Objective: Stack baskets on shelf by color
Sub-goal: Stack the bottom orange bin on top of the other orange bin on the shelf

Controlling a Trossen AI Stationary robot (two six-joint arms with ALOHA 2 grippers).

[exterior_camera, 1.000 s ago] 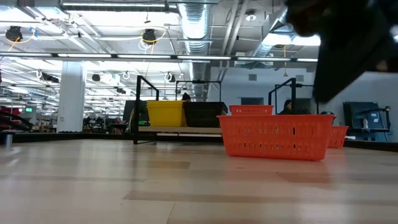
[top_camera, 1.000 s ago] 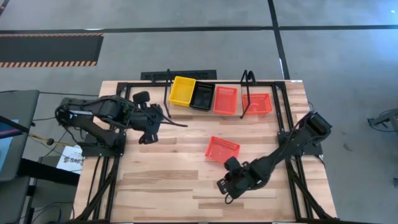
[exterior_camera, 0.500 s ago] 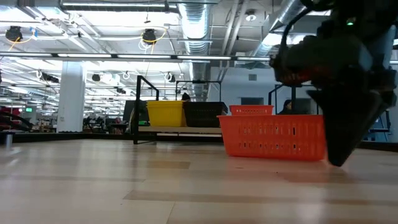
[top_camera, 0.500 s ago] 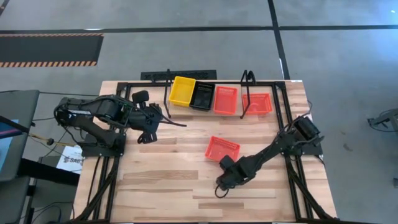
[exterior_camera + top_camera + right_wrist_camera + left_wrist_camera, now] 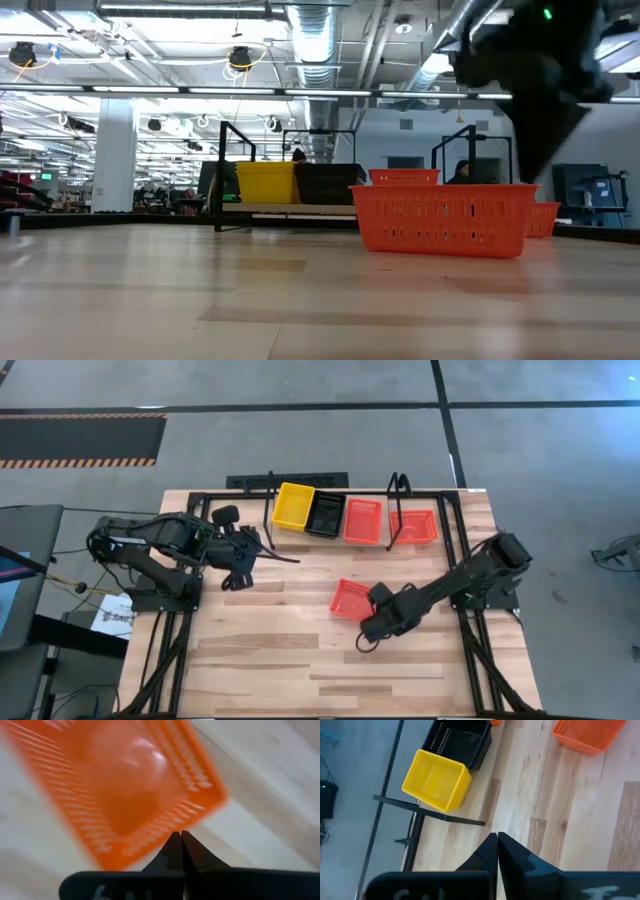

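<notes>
On the shelf [image 5: 271, 510] at the far edge stand a yellow basket [image 5: 293, 506], a black one [image 5: 325, 514] and a red-orange one [image 5: 363, 520]. Another red-orange basket [image 5: 413, 525] stands just right of the shelf's right hoop. A loose red-orange basket [image 5: 350, 598] rests flat on the table's middle. My right gripper [image 5: 370, 628] is shut and points steeply down over this basket's near right corner [image 5: 528, 190], its tip [image 5: 180, 838] close above the rim. My left gripper [image 5: 290, 562] hangs shut over the table's left half, short of the shelf.
The shelf's black wire hoops [image 5: 232, 160] rise at each end of its board [image 5: 290, 208]. Black frame rails [image 5: 455, 540] run along the table's sides. Bare wood lies between the loose basket and the shelf, and across the table's near half.
My right gripper has swung from near the table's front edge toward the far edge and the loose red-orange basket, tipping more steeply down and rolling at the wrist; it stays shut. The basket has kept its place.
</notes>
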